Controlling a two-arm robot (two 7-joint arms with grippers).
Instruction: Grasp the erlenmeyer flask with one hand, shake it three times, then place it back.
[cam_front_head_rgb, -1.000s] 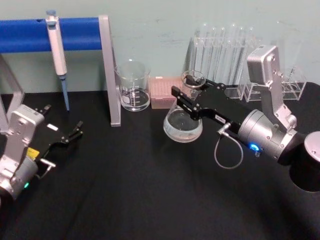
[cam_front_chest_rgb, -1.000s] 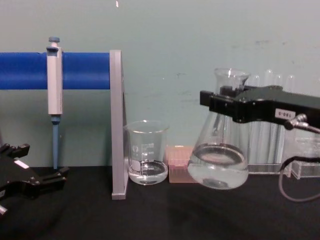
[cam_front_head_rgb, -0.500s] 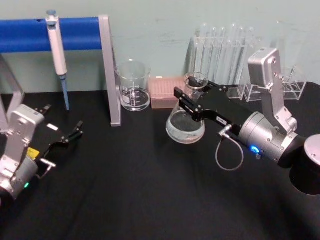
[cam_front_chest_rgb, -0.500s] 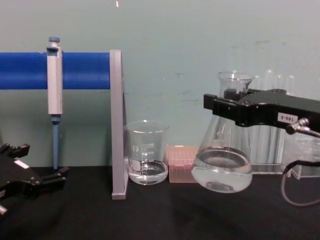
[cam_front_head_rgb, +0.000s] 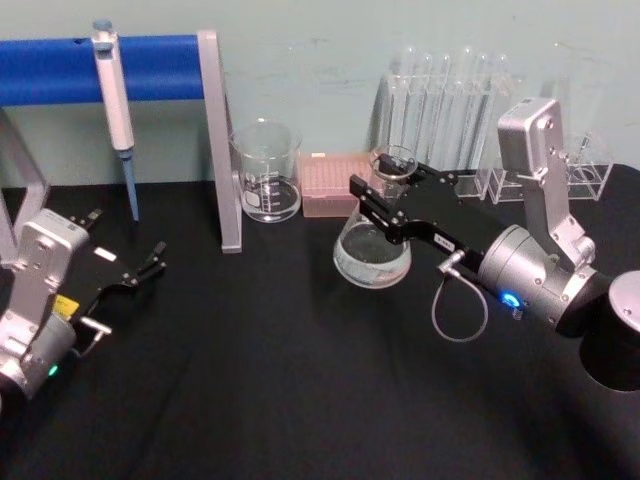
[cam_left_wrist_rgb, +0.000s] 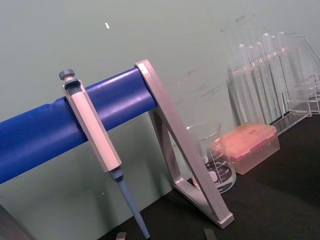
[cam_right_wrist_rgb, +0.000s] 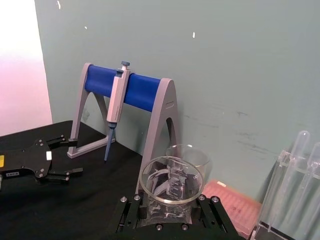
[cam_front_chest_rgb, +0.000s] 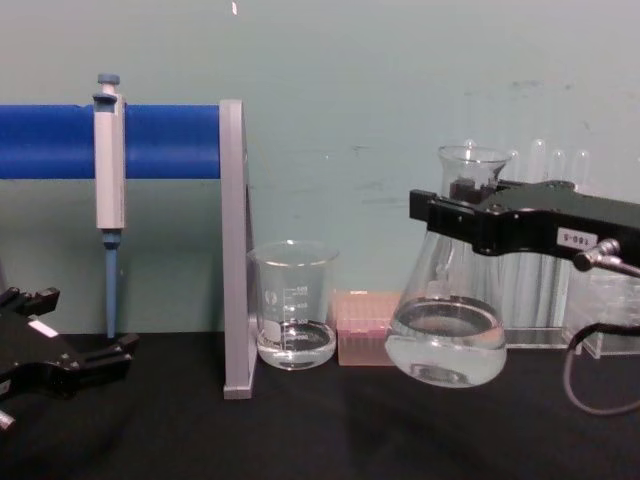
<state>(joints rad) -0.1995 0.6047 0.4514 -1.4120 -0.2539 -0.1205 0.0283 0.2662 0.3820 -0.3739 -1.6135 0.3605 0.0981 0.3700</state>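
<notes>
The erlenmeyer flask is clear glass with clear liquid in its wide base. My right gripper, the hand with the small white number label, is shut on its neck just under the flared rim. In the chest view the flask hangs slightly tilted, its base just over the black table, with the right gripper clamped across the neck. The right wrist view looks down into the flask rim. My left gripper rests open at the table's left, away from the glassware.
A glass beaker and a pink tip box stand just behind and left of the flask. Tall test tubes in a clear rack stand behind it. A pipette hangs on the blue-barred stand at the left.
The flask, still held by the right gripper, has shifted a little to the right and slightly lower, and its liquid has swayed. The left arm has not moved.
</notes>
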